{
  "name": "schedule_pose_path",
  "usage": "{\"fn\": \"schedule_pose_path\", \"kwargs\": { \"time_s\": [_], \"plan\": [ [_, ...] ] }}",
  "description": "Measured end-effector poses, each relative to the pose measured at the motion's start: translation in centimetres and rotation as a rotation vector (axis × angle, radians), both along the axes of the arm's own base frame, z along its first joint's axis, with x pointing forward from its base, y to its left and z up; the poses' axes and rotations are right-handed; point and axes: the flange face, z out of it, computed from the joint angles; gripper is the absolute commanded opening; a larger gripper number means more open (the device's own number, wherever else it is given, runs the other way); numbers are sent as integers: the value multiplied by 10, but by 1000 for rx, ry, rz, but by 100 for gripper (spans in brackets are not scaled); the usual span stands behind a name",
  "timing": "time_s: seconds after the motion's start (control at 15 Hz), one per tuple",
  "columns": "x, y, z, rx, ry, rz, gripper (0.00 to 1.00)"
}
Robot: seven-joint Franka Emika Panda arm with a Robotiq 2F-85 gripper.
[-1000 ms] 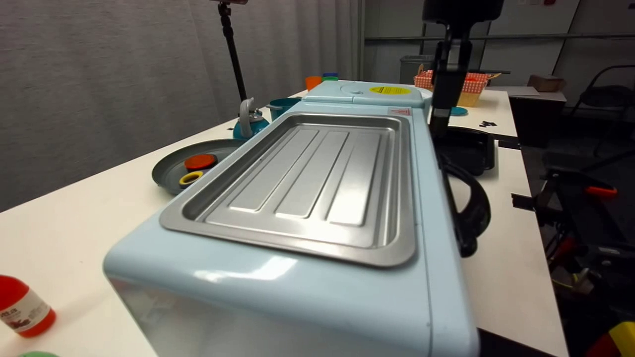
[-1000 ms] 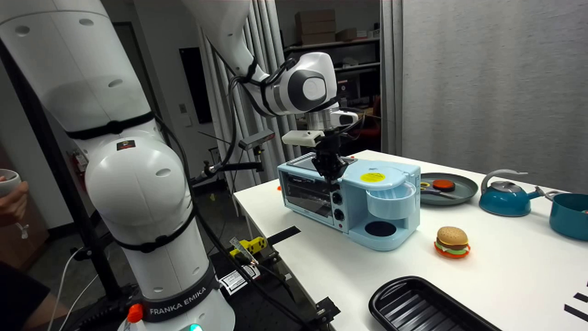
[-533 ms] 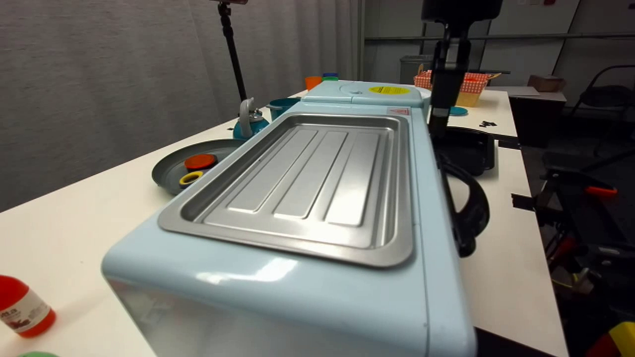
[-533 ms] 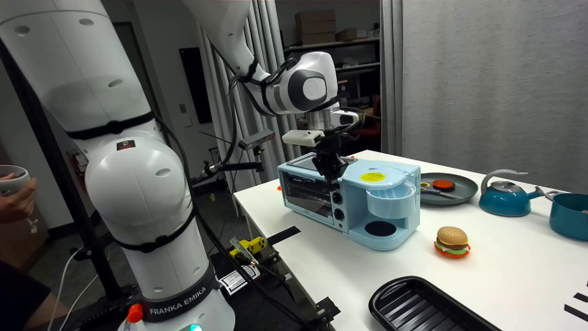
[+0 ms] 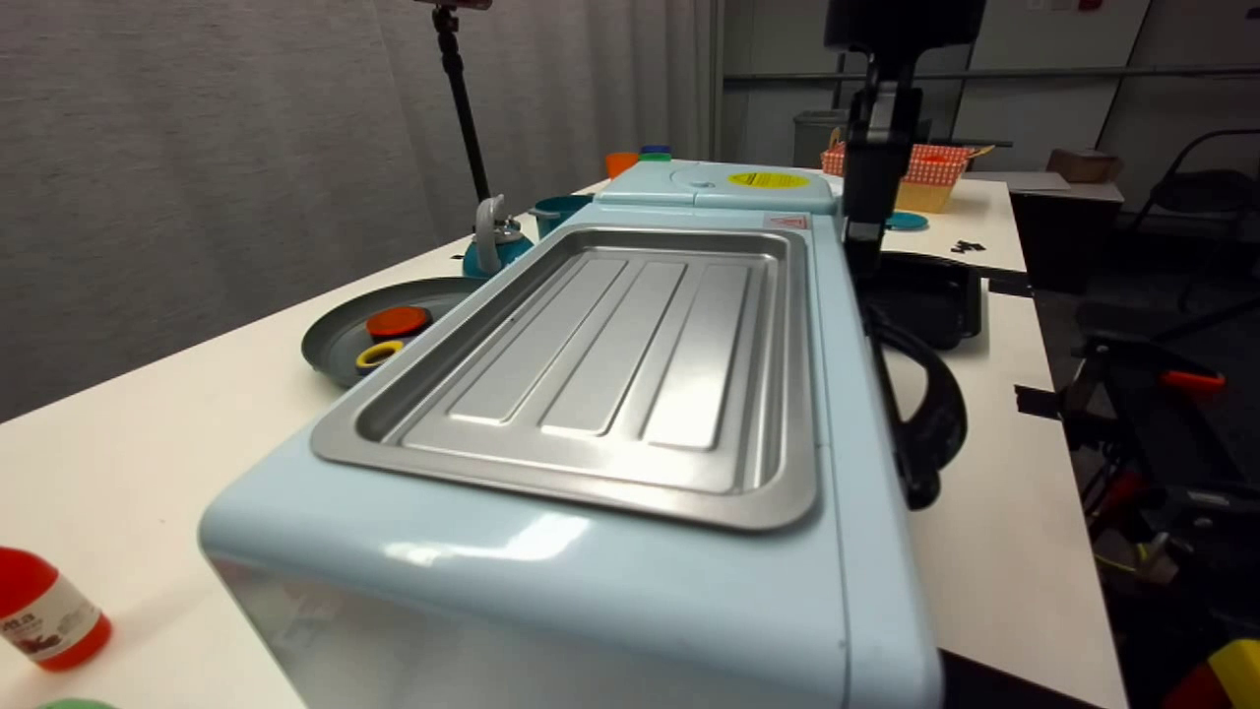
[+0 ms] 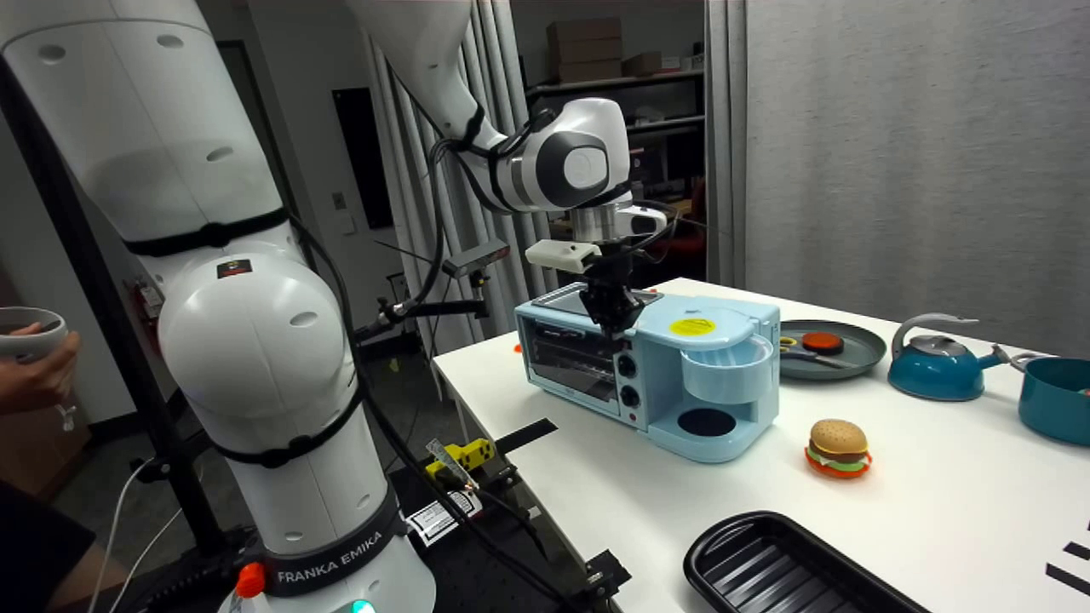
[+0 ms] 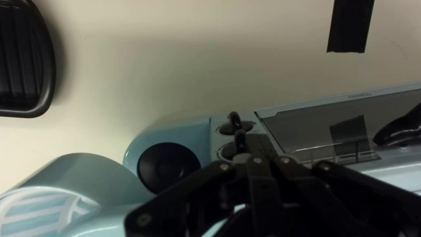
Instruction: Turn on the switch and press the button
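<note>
The light blue appliance (image 6: pixel 715 320) stands on the table, with an oven door on one side and a coffee part on the other. Its control panel has an upper dark knob (image 6: pixel 627 367), a lower dark knob (image 6: pixel 629 397) and a small red button or light (image 6: pixel 633 417). Both knobs show in the wrist view, the lower (image 7: pixel 248 126) and the upper (image 7: pixel 228 151). My gripper (image 7: pixel 262 142) points down with fingers together and nothing visible between them. Its tips (image 6: pixel 618 336) are at the panel's top, beside the upper knob. I cannot tell the exact contact; a switch there is hidden.
A black oven handle (image 5: pixel 930 423) sticks out from the door. A metal tray (image 5: pixel 630 345) lies on top. A black grill pan (image 6: pixel 783 566), toy burger (image 6: pixel 839 447), grey pan (image 6: pixel 860 351), blue kettle (image 6: pixel 941 366) and pot (image 6: pixel 1056 400) stand around the appliance.
My gripper has moved slightly toward the appliance. The appliance has shifted slightly the same way, while the pan beside it stays put. A person's hand with a white cup has moved at the edge.
</note>
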Motion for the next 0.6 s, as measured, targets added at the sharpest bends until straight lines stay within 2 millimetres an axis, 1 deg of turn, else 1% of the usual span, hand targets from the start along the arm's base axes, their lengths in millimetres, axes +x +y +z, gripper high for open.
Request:
{"fn": "schedule_pose_path", "kwargs": {
  "time_s": [0.6],
  "plan": [
    [3, 1, -1, 3, 2, -1, 0]
  ]
}}
